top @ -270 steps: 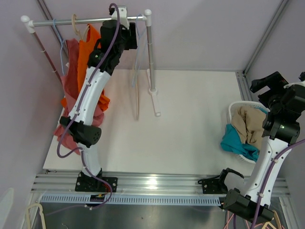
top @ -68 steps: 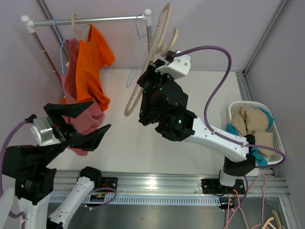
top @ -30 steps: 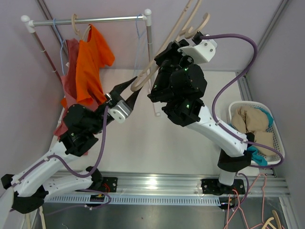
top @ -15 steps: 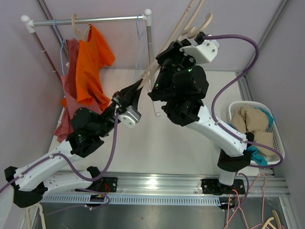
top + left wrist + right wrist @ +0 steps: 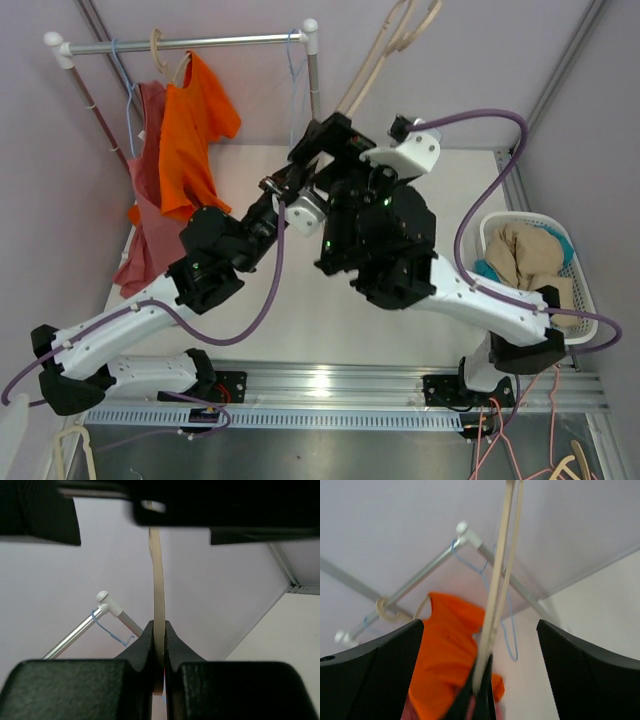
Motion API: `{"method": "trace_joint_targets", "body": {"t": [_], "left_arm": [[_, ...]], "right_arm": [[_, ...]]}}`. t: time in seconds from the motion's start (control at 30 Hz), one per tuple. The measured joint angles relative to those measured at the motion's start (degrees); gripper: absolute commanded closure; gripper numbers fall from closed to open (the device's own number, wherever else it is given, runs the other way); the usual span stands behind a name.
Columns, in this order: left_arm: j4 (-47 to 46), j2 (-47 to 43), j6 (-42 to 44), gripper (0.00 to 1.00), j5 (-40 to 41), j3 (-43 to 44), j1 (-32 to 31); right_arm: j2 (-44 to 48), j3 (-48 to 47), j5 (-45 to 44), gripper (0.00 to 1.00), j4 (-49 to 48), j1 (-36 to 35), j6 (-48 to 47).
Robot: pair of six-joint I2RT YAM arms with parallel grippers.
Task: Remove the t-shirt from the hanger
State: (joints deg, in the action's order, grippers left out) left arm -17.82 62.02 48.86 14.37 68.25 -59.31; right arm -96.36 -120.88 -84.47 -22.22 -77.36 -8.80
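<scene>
left arm (image 5: 120, 325), right arm (image 5: 490, 300) — white links, black joints | 2 purple cables (image 5: 272, 280) | black tapered fingers (image 5: 140, 650)

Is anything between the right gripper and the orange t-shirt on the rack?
Yes. The beige hanger, clamped in the left gripper, stands between the open right gripper and the orange t-shirt hanging on the rack.

You've got a pale wooden hanger (image 5: 158, 580) with a smooth finish, a soft matt orange cloth t-shirt (image 5: 190, 130), a shiny metal rail (image 5: 235, 40) and a glossy white plastic lattice basket (image 5: 583, 290).
</scene>
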Motion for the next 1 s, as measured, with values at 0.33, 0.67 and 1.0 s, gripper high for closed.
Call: {"method": "trace_joint_targets", "body": {"t": [0.33,0.67,1.0], "left_arm": [[10.21,0.46,-13.9,0.99,2.99,11.98,7.5],[30.97,1.81,-30.73,0.99,9.68,24.41,10.86],[46.99,-15.26,-47.58,0.99,6.34,20.59,11.23]], "right_arm": [[22.67,26.36,0.72,0.01,14.71,-16.41,17.42],[34.8,39.28,0.9,0.0,23.8,-14.45,22.49],[37.68,45.2,0.9,0.0,27.1,-7.06,23.02]]}}
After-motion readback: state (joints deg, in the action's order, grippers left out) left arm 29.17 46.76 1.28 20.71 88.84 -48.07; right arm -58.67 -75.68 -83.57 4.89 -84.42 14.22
